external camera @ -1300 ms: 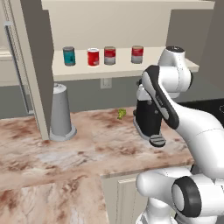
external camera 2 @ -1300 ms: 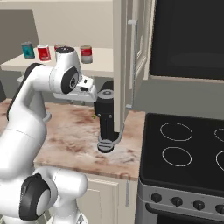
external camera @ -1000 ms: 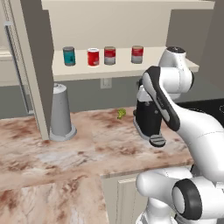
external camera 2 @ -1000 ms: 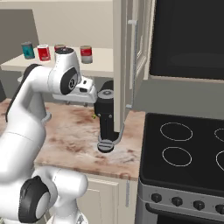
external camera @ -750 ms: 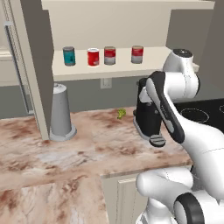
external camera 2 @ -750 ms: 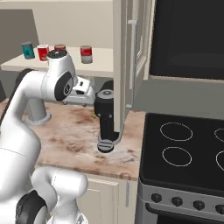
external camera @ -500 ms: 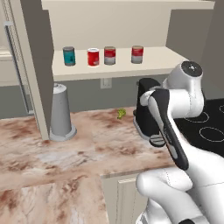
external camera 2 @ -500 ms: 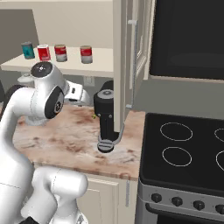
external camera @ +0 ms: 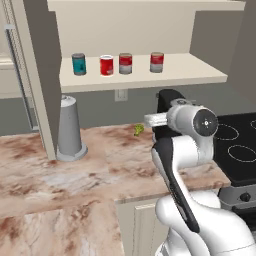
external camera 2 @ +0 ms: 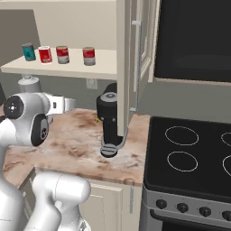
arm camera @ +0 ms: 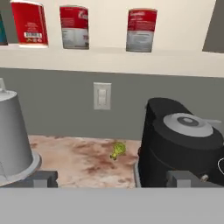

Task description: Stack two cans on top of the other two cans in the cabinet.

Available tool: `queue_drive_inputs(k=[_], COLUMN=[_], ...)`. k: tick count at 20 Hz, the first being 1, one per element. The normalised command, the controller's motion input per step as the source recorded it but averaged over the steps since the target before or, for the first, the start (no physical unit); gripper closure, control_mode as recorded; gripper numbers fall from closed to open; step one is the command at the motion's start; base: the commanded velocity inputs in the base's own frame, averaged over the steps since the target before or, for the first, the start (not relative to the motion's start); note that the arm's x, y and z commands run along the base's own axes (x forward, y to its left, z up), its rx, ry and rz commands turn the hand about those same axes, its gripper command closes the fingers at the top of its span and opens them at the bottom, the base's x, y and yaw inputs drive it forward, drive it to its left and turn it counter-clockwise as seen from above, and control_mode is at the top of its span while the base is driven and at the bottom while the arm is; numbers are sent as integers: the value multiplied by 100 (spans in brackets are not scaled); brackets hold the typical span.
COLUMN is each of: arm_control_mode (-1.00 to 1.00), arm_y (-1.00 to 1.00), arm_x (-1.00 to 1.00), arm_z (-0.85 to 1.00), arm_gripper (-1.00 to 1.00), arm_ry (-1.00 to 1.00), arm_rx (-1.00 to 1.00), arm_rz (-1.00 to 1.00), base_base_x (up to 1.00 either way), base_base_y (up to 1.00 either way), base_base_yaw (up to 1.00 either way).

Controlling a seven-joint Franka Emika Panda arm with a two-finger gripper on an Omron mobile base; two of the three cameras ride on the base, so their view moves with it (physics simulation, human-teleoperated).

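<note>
The gripper (arm camera: 111, 179) is sitting low in the hand view, its two dark fingertips (arm camera: 43, 178) standing well apart with nothing between them.

Just beyond the fingers, the marbled countertop (arm camera: 83, 162) is stretching away toward the wall. Beside the right fingertip, a black coffee machine (arm camera: 181, 144) is standing on the counter, its round grey-topped head facing up. Beside the left fingertip, a grey cone-shaped blender base (arm camera: 13, 131) is resting on the same counter. Between the two fingers and farther back, a small yellow-green item (arm camera: 117, 151) is lying on the marble near the wall; it is too small to identify. Behind it, a white light switch (arm camera: 102, 96) is sitting on the grey wall.

Above and beyond the fingers, the cabinet (arm camera: 175, 65) is showing its cream shelf board. On it, four cans are standing upright in a row, each apart from the next: the teal can (external camera: 78, 64) far to the left, the all-red can (arm camera: 29, 24) next, then a red and silver can (arm camera: 74, 27), and a second red and silver can (arm camera: 141, 29) above the right fingertip. No can is stacked on another.
</note>
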Motion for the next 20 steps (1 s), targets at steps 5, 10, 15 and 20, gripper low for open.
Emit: queue_drive_inputs(k=[5,10,15,20], arm_control_mode=[-100,-100,-100,-100], arm_y=[40,42,37,32], arm_x=[2,9,8,5], arm_z=[25,36,48,48], arm_gripper=[-100,-100,-100,-100], arm_ry=[-31,-21,-3,2], arm_rx=[0,0,0,0], arm_rz=[1,3,3,0], base_base_x=[0,0,0,0], base_base_y=[0,0,0,0], base_base_yaw=[0,0,0,0])
